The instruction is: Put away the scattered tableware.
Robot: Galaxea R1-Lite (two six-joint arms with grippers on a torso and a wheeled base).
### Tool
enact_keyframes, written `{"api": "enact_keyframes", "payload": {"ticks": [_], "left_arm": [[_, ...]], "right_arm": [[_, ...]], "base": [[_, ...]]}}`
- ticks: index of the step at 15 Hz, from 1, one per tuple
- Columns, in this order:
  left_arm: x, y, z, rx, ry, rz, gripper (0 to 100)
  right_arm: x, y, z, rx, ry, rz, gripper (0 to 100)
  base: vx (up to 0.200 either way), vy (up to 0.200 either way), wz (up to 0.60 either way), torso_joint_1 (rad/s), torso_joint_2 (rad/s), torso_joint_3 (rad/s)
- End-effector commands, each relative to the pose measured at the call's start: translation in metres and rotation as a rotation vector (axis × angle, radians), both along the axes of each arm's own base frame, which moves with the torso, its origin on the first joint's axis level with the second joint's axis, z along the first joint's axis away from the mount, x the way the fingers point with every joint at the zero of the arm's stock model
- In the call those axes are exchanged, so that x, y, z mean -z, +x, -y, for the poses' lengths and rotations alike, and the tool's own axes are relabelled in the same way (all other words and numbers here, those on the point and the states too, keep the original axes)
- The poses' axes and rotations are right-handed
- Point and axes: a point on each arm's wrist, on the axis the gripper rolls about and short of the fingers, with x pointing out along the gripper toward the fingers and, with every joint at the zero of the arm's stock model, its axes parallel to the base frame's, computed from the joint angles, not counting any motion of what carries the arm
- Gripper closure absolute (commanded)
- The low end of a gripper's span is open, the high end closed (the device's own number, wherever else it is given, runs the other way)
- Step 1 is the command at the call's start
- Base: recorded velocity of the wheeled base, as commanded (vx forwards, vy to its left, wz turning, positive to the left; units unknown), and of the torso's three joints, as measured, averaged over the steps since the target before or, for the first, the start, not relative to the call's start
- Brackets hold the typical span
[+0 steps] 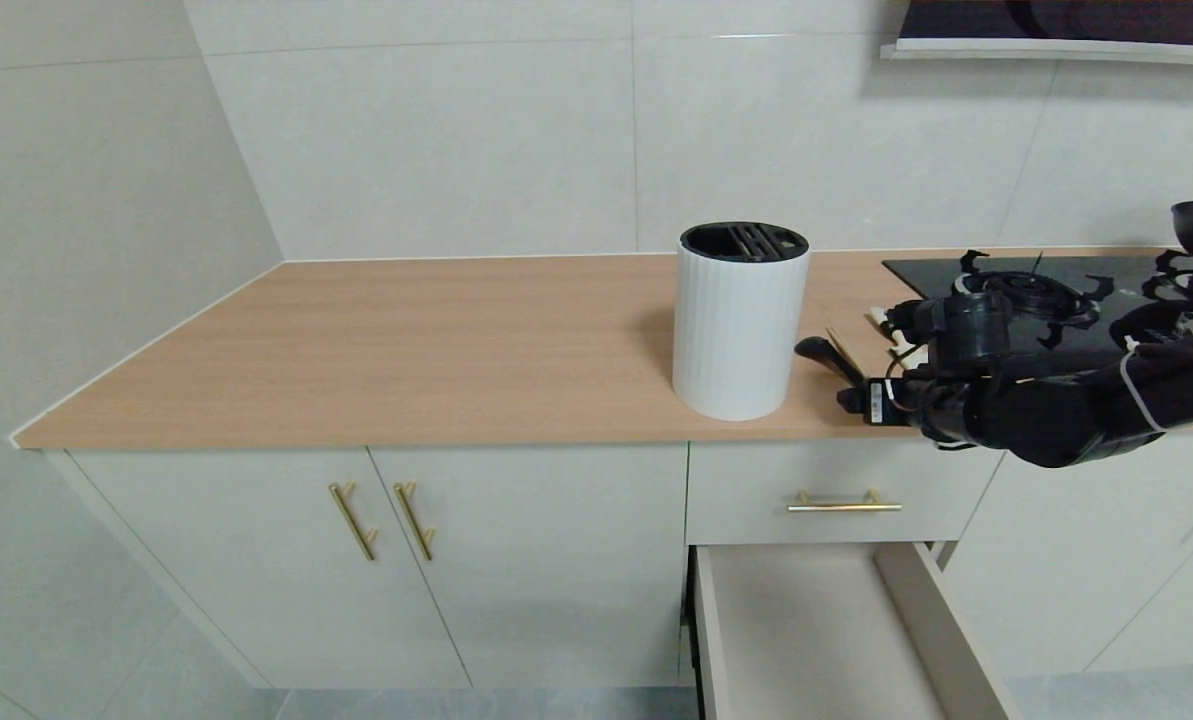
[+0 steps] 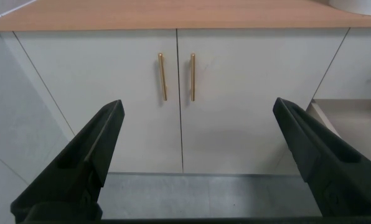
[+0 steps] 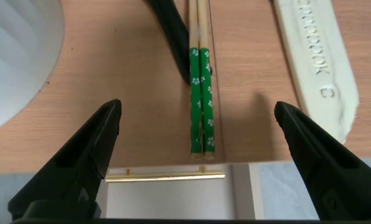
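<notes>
Right gripper (image 3: pixel 196 112) fingers wide apart, green-ended chopsticks (image 3: pixel 201 74) flat on countertop (image 3: pixel 111 124) midway between them, touching neither. Left gripper (image 2: pixel 198 109) gaping too, facing cabinet doors (image 2: pixel 235 112).

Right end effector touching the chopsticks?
Apart. Right wrist view: chopsticks lie between the fingers of the open right end effector, with counter showing on both sides.

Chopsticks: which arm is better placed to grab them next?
Probably right. The right gripper, open, sits directly over the chopsticks on the counter beside the holder; the left gripper, also open, faces the cabinet doors below.
</notes>
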Motion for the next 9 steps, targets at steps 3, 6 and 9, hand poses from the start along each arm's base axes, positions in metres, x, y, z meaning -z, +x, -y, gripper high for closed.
{"api": "enact_keyframes", "payload": {"ticks": [3, 6, 9], "left_arm": [[-0.0001, 0.0001, 0.0, -0.001, 0.0, -0.001, 0], [-0.0001, 0.0001, 0.0, -0.001, 0.0, -0.001, 0], [0.0001, 0.0001, 0.0, -0.001, 0.0, -0.002, 0]], "right_arm": [[0.0021, 0.0022, 0.0, 0.002, 0.002, -0.002, 0], [0.003, 0.0027, -0.0001, 0.003, 0.003, -0.003, 0], [0.005, 0.0043, -0.0005, 0.005, 0.007, -0.006, 100]], "base": [[0.0, 0.0, 0.0, 0.0, 0.0, 0.0], [0.0, 0.0, 0.0, 0.0, 0.0, 0.0], [0.0, 0.0, 0.0, 0.0, 0.0, 0.0]]}}
